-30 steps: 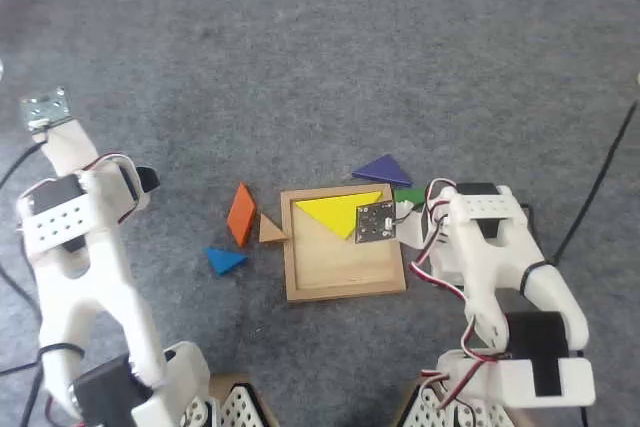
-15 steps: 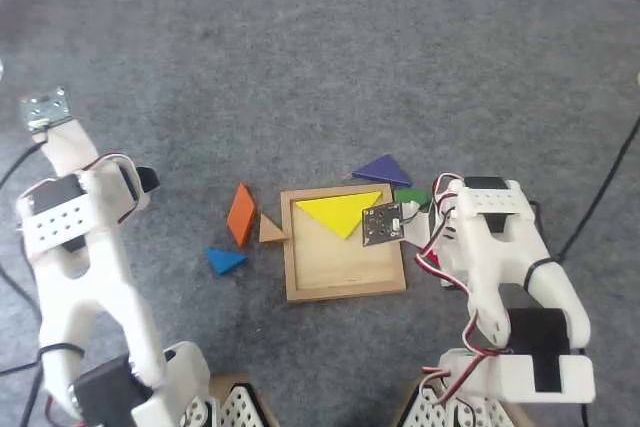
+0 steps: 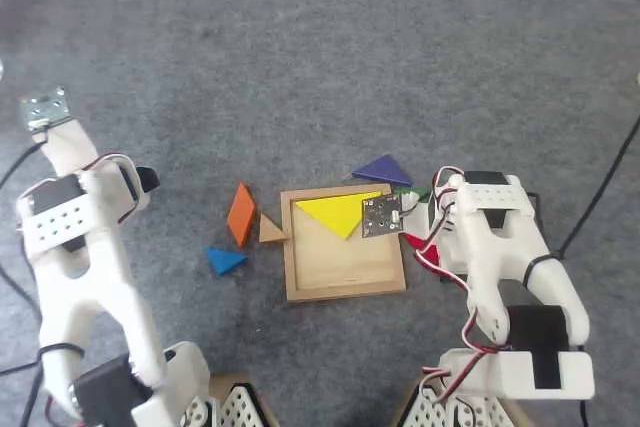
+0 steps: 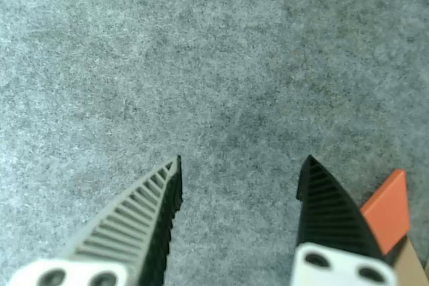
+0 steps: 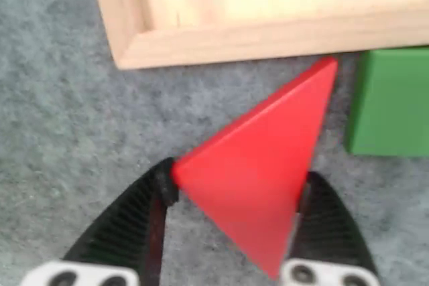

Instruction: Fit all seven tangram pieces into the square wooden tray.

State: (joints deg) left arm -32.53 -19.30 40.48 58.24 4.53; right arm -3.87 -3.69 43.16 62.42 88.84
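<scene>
Just right of the square wooden tray (image 3: 290,257), which sits at centre frame in the high view, the right gripper (image 5: 238,179) has its jaws drawn in on a red triangle (image 5: 268,159). One ribbed finger presses a corner and the other rests against the opposite edge. The red triangle lies close beside the tray's outer wall, next to a green piece (image 5: 389,98). Inside the tray a yellow triangle (image 3: 335,209) fills the upper part, with bare wood below it. To do this step well, the arm would likely need to raise the red triangle clear of the rim, turn it until an edge runs along the yellow triangle or a tray wall, and lower it flat before releasing. A pinch at a corner may let it swivel. At left frame the left gripper (image 4: 242,165) hangs wide open and empty over grey carpet (image 3: 300,77), near an orange parallelogram (image 3: 240,212). A tan triangle (image 3: 270,230), a light blue triangle (image 3: 225,260) and a dark blue triangle (image 3: 383,169) lie outside the tray. Whether the red triangle is lifted or resting on the carpet cannot be told. The right arm covers most of the red and green pieces from above, so the green piece's shape is unclear.
</scene>
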